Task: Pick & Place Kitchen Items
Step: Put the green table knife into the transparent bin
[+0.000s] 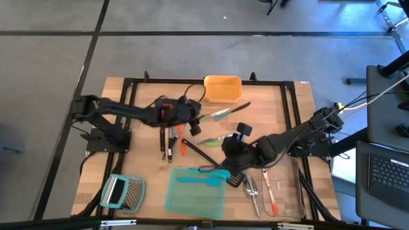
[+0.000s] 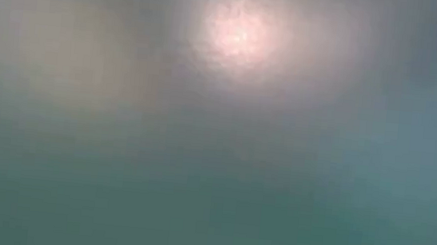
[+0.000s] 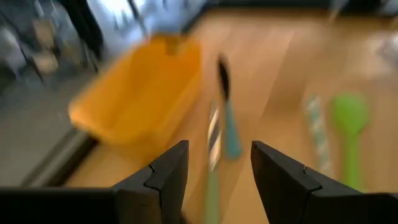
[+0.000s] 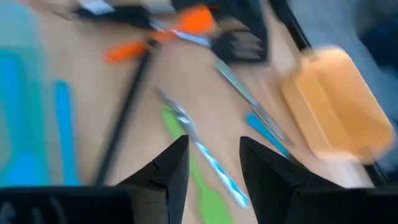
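Note:
Loose utensils lie on the wooden table (image 1: 268,115): a teal-handled spatula and a silver piece (image 1: 223,113) near the orange container (image 1: 222,89), a green spatula (image 1: 215,140), an orange turner (image 1: 182,146), black utensils (image 1: 166,144) and a black turner (image 1: 220,165). My left gripper (image 1: 197,122) is open over the near end of the green-handled silver piece, which runs between its fingers (image 3: 217,149). My right gripper (image 1: 227,145) is open over the green spatula (image 4: 186,155), its fingers on either side (image 4: 213,146). I cannot see either gripper touching anything. The low view shows only blur.
A teal container (image 1: 192,199) with a teal spatula (image 1: 203,179) on it stands at the near edge. A clear container (image 1: 286,203) holding silver spoons and an orange utensil is to its right. A grater (image 1: 121,192) lies at the near left. A black frame (image 1: 128,83) borders the table.

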`<state>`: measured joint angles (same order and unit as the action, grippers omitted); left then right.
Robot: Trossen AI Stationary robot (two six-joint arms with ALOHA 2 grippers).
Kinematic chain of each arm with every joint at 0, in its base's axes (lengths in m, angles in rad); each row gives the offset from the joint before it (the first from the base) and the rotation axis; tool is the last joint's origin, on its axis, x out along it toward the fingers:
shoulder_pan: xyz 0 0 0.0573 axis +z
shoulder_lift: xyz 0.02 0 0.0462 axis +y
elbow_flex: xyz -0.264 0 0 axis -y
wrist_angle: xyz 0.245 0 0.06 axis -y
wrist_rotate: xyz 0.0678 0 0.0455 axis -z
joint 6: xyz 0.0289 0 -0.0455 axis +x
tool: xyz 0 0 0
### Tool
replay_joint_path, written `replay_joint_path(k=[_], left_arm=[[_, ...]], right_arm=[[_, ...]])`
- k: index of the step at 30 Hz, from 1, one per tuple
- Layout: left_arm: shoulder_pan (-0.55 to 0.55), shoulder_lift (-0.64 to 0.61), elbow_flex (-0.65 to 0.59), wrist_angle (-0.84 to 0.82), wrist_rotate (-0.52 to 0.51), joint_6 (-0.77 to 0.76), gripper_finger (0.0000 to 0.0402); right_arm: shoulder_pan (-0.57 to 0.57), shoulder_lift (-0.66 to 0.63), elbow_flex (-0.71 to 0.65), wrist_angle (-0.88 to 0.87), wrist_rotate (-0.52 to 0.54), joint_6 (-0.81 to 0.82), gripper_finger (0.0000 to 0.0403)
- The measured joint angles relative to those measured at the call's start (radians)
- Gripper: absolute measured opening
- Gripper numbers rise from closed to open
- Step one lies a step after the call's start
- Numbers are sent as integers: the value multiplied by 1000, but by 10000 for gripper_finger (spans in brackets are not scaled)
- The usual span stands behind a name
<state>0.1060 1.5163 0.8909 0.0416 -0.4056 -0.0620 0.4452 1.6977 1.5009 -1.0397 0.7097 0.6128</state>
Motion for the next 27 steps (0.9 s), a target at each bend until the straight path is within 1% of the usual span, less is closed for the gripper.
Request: replay_joint_path(k=[3,4,5,7,11,17,21,24,25,27], left_arm=[[99,52,0,-8,212,-20,168],[126,64,0,-7,267,-22,168],[147,74,1,1,306,-23,168],[182,85,2,-8,343,-34,168],[216,95,2,-30,363,-47,168],[211,95,2,-60,357,-22,168],[209,82,2,-43,356,-5,168],[210,75,2,-29,339,-4,168],[210,75,2,-18,325,-4,168],[210,75,2,1,295,-3,168]], right_arm=[[-51,22,0,-117,37,69,142],[-68,27,0,-137,55,84,142],[-85,29,-4,-149,61,91,142],[-118,29,-26,-136,57,72,142],[-168,29,-101,-89,-27,-37,142],[-212,30,-248,78,-140,-235,142],[-260,30,-291,183,-138,-335,142],[-304,29,-293,253,-148,-419,142],[-321,29,-293,275,-173,-448,142],[-363,29,-293,319,-262,-508,142]])
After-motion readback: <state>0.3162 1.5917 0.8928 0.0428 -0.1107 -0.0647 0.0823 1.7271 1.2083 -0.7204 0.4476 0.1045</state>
